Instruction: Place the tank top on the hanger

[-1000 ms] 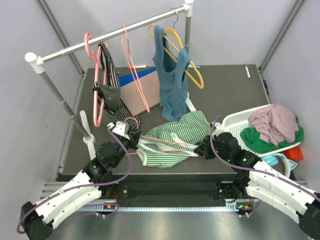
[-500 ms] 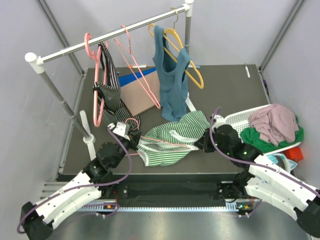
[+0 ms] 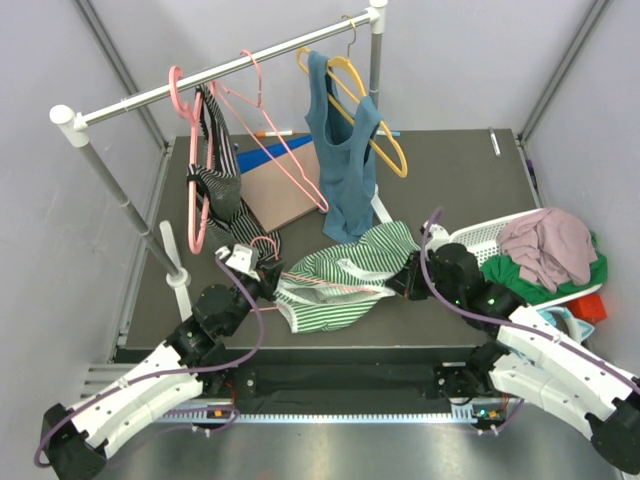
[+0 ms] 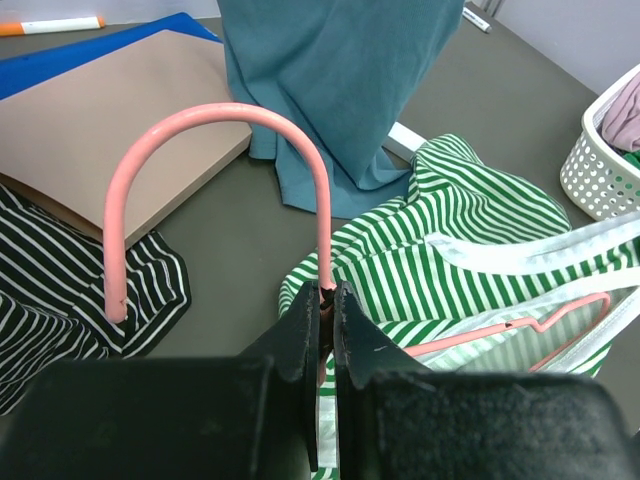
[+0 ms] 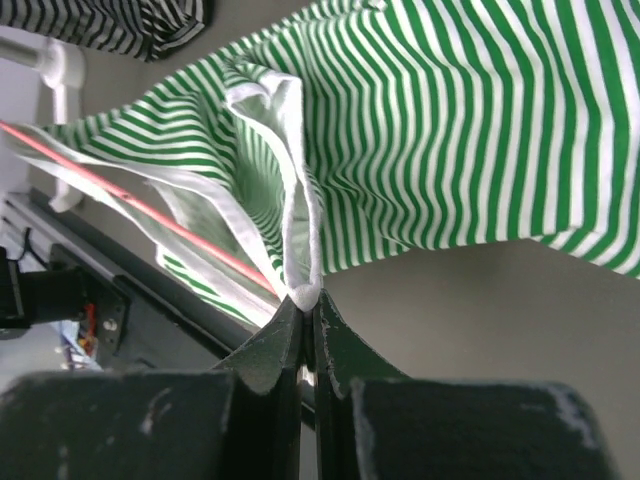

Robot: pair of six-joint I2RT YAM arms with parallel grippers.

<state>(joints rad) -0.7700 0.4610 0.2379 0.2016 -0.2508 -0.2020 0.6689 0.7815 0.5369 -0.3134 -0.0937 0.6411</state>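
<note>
- The left gripper (image 4: 327, 298) is clamped on the pink hanger (image 4: 323, 235) just under its hook; so thin a wire could twist in the jaws.
- The right gripper (image 5: 308, 303) pinches the white trim (image 5: 298, 200) of the green-striped tank top (image 5: 480, 130), which is held up between the arms.
- If that trim slips, the strap, seemingly over the hanger's arm, could fall off.

Bright, even light leaves soft shadows on the table (image 3: 450, 180); both wrist views blur the near jaws.
</note>
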